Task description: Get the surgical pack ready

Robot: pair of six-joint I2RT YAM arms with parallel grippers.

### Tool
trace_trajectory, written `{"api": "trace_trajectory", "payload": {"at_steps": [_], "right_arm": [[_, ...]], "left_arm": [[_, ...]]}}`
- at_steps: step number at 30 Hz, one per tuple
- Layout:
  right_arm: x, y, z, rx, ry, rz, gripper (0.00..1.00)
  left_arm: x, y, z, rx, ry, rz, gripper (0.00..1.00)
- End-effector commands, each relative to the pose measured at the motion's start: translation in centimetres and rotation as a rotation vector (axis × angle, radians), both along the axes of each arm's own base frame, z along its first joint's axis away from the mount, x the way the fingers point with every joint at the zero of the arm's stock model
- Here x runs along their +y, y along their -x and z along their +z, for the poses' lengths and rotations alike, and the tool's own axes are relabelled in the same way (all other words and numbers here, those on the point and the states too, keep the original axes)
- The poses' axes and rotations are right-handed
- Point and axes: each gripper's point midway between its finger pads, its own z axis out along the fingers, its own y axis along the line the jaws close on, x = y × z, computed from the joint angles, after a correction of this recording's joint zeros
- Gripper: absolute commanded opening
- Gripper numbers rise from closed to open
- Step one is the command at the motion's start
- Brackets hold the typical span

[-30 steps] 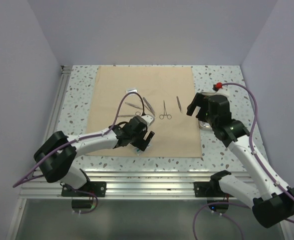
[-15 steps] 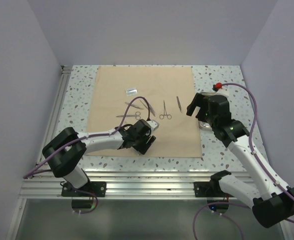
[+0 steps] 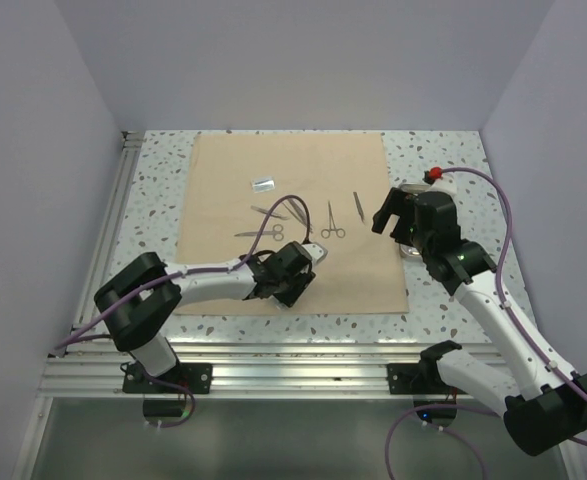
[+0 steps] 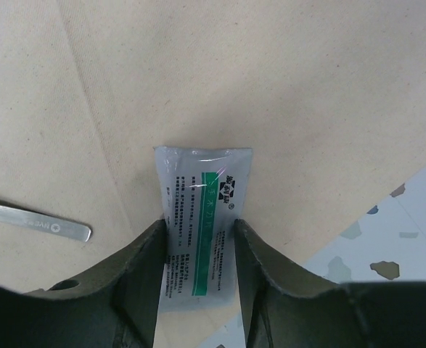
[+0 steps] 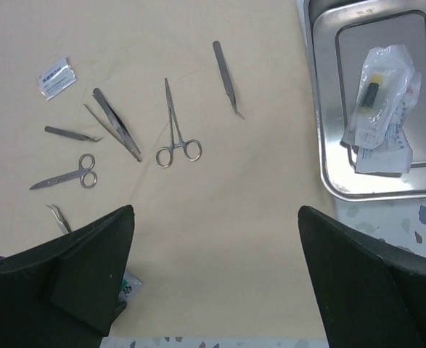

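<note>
We are straddling the packet [image 4: 202,188] with the left gripper [image 4: 198,228], jaws half apart, whether clamped we cannot tell. We are recommending a centred squeeze, sparing the cloth [image 4: 307,87]. The right gripper [image 5: 216,210] is gaping.

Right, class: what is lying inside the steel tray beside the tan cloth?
Inside the steel tray lies a small pile of clear packets, one holding a yellow-and-dark item. The rest of its visible floor is bare. Whatever sits beneath the packets is covered.

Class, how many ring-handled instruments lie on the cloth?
2: the scissors at the left, the forceps nearer the middle. The left gripper may hide others.
</note>
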Motion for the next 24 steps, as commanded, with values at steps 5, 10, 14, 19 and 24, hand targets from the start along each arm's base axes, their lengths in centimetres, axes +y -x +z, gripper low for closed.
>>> {"api": "trace_trajectory", "payload": {"at_steps": [5,10,14,19,24], "right_arm": [[0.8,-0.1,0.3,-0.02,-0.033,0.034,0.98],[2.1,0.3,0.2,-0.015,-0.063,0.111,0.99],[4.1,1.0,-0.4,0.008,-0.103,0.231,0.98],[6.1,1.9,-2.3,0.082,-0.123,0.36,0.93],[8.6,4.3,-5.9,0.204,-0.25,0.462,0.89]], "left_arm": [[-2.5,1.3,1.9,0.047,0.108,0.012,0.41],[-2.6,0.0,4.9,-0.024,0.164,0.063,0.41],[-2.6,-0.8,7.2,-0.062,0.25,0.087,0.4],[-1.9,-1.0,6.9,-0.014,0.295,0.092,0.41],[0.2,-0.7,5.8,0.032,0.306,0.171,0.62]]}}
